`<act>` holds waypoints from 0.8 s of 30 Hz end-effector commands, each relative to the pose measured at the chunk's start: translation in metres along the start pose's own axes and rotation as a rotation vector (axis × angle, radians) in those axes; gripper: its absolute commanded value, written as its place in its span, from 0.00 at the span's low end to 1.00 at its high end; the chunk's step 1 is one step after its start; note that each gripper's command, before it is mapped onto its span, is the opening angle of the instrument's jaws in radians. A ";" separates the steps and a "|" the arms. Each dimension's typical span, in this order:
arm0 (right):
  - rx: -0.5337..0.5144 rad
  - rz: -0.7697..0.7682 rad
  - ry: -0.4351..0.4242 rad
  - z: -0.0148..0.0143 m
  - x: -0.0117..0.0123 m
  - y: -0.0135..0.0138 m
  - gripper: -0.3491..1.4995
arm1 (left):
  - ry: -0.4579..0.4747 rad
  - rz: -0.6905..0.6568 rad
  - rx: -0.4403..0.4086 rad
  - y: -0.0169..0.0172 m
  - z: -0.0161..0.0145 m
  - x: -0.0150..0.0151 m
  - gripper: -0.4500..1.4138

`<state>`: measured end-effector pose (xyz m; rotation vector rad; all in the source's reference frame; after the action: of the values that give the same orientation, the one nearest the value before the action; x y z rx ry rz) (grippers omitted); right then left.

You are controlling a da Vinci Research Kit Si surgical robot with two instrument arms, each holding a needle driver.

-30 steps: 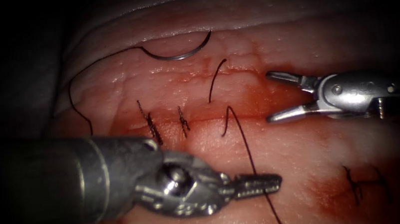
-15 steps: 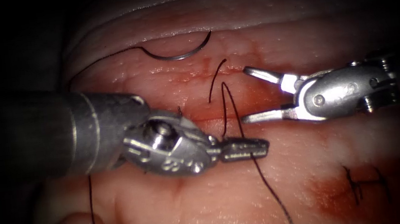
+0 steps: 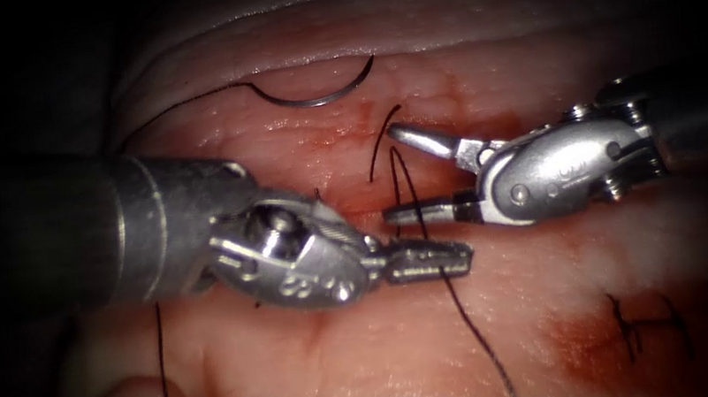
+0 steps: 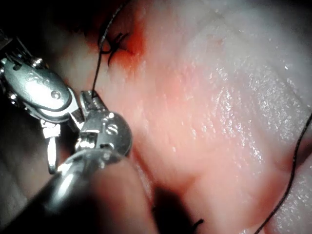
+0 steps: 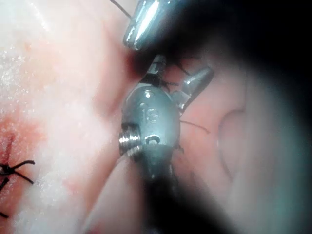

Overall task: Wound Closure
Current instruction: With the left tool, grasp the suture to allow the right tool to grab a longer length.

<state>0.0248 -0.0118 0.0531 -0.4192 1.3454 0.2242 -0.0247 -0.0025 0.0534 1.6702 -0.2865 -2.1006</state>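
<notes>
The left hand is clamped on the thread, probably to hold its slack loop up for the right hand to take. Just beyond its tip, the right hand is spread wide around the thread's upright strand, holding nothing. The needle lies free on the tissue, well beyond both, above the cut.
</notes>
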 end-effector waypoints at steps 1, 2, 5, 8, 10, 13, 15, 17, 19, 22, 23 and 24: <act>0.013 -0.003 0.006 0.0006 0.0000 -0.0006 0.64 | 0.001 -0.006 0.001 0.0001 0.0007 -0.0004 0.00; 0.034 -0.004 0.000 0.0004 0.0000 -0.0008 0.35 | 0.004 -0.006 0.001 0.0001 0.0007 -0.0004 0.00; 0.087 0.040 -0.029 0.0002 0.0001 -0.0010 0.00 | 0.012 -0.023 -0.001 0.0001 0.0006 -0.0004 0.17; 0.085 0.065 -0.064 0.0001 -0.0001 -0.0012 0.00 | 0.026 -0.023 -0.002 0.0000 0.0006 -0.0004 0.62; 0.087 0.073 -0.103 0.0001 -0.0005 -0.0009 0.00 | 0.038 -0.020 0.032 0.0000 0.0006 -0.0003 0.77; 0.067 0.170 -0.146 0.0002 -0.0023 0.0002 0.00 | 0.050 -0.013 0.095 0.0002 0.0007 0.0002 0.86; 0.053 0.209 -0.171 0.0004 -0.0035 0.0011 0.00 | 0.031 -0.006 0.109 0.0004 0.0009 0.0006 0.87; 0.043 0.249 -0.184 0.0006 -0.0047 0.0020 0.00 | 0.017 0.037 0.114 0.0006 0.0013 0.0011 0.87; 0.031 0.295 -0.200 0.0009 -0.0063 0.0031 0.00 | -0.011 0.069 0.117 0.0010 0.0019 0.0017 0.87; 0.021 0.347 -0.211 0.0012 -0.0073 0.0039 0.00 | -0.030 0.104 0.119 0.0015 0.0028 0.0017 0.87; 0.013 0.406 -0.219 0.0014 -0.0079 0.0044 0.00 | -0.055 0.139 0.120 0.0021 0.0037 0.0015 0.86; 0.010 0.429 -0.223 0.0014 -0.0081 0.0046 0.00 | -0.066 0.148 0.121 0.0025 0.0041 0.0014 0.86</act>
<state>0.0217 -0.0057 0.0604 -0.0521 1.2030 0.6628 -0.0291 -0.0068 0.0550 1.5514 -0.5806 -2.0750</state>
